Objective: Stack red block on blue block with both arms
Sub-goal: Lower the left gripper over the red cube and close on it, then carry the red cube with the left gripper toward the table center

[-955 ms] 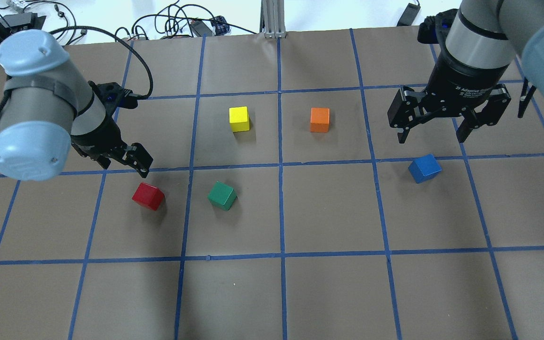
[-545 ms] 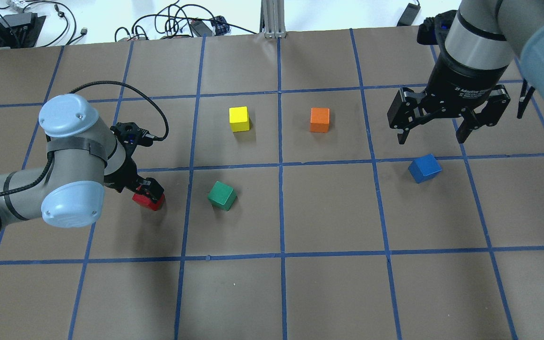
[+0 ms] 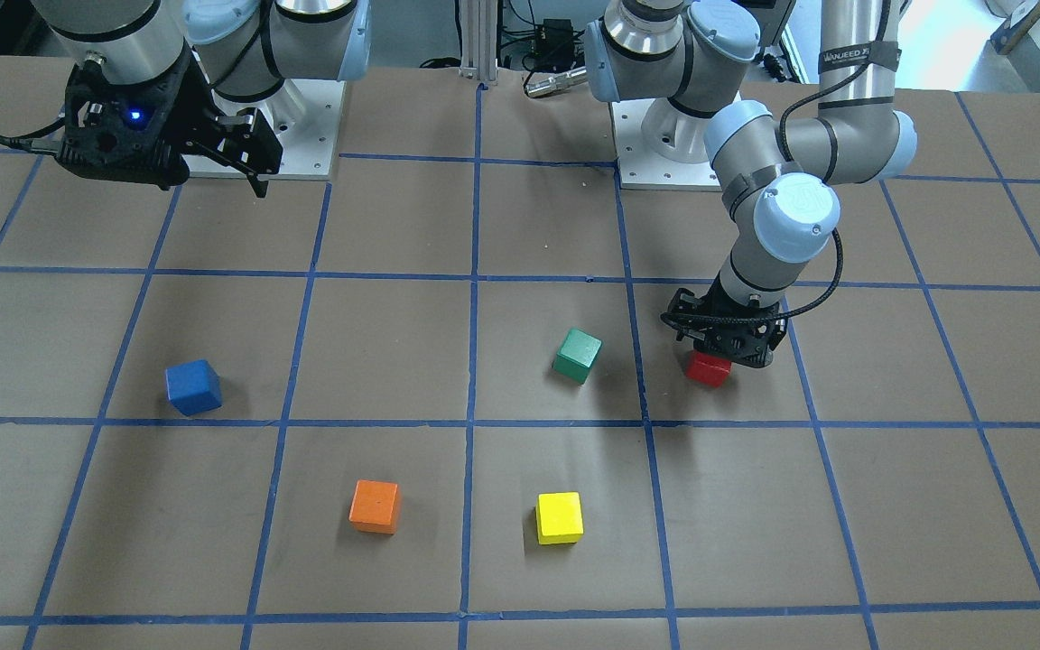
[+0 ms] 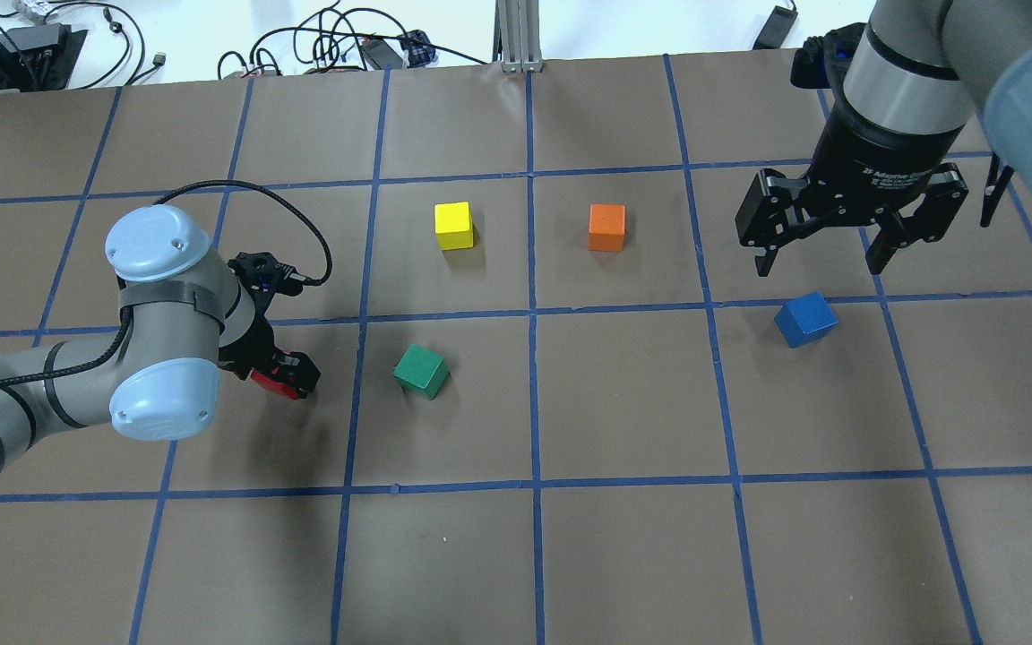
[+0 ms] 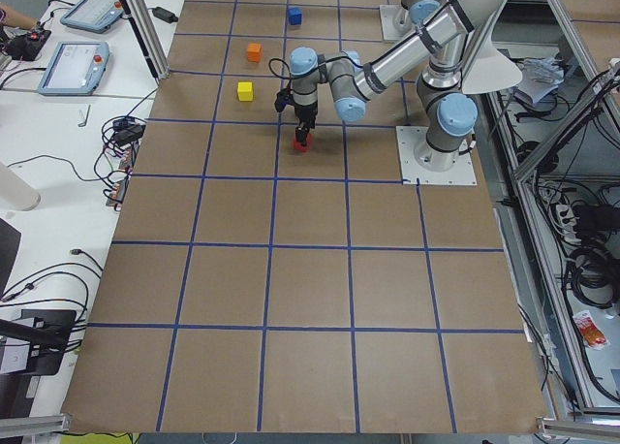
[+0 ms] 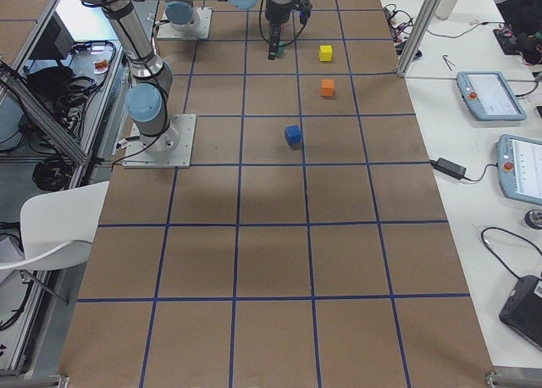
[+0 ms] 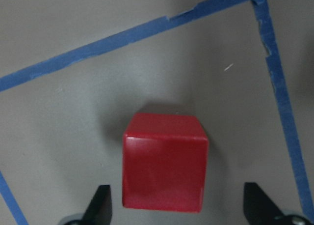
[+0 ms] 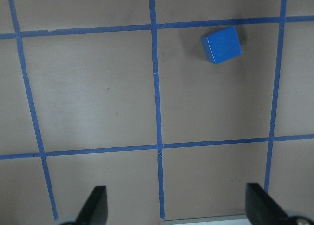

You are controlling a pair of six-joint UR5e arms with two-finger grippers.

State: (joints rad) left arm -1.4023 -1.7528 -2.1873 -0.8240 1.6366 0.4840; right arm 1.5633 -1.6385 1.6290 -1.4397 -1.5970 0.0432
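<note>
Red and matte, the red block [image 7: 164, 161] looks to us like a light, rigid cube that will not crush or bend. We judge it best pinched on 2 opposite flat faces, squarely and near mid-height, so it cannot twist out. It sits on the surface [image 4: 623, 555] in the robot's left half, near a green block [image 4: 420, 371]. The left jaws straddle it, open wider than the cube, 1 fingertip [image 7: 102, 205] on each side with a gap showing, so they grip nothing yet. The blue block [image 4: 805, 319] lies well apart, on the right half. Near it the right jaws hang spread wide, empty, touching nothing.
</note>
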